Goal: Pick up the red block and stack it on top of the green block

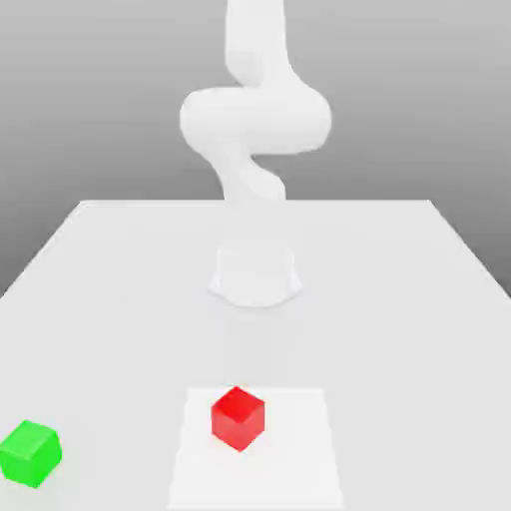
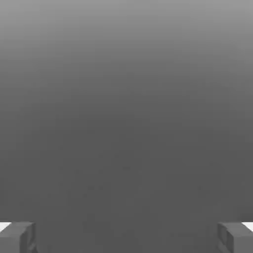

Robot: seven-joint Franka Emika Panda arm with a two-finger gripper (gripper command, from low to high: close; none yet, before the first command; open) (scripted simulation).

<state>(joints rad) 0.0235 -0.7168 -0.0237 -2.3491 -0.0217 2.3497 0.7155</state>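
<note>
The red block sits on the table, turned so that one corner faces the exterior camera, and it rests on a slightly paler square patch of the tabletop. Nothing touches it. The green block lies on the same table, well apart from the red block, toward the exterior view's left and a little nearer the camera; it too stands flat and free, off the pale patch.

Beyond the red block, farther from the camera and roughly in line with it, the arm's base stands on the table. The white arm rises from that base, bends in a bulky curve and goes up out of the frame, high above the red block.

In the hand view the claw has its two grey fingers spread wide, standing at opposite edges of the picture with nothing between them; it holds nothing. Behind the fingers there is plain grey background
</note>
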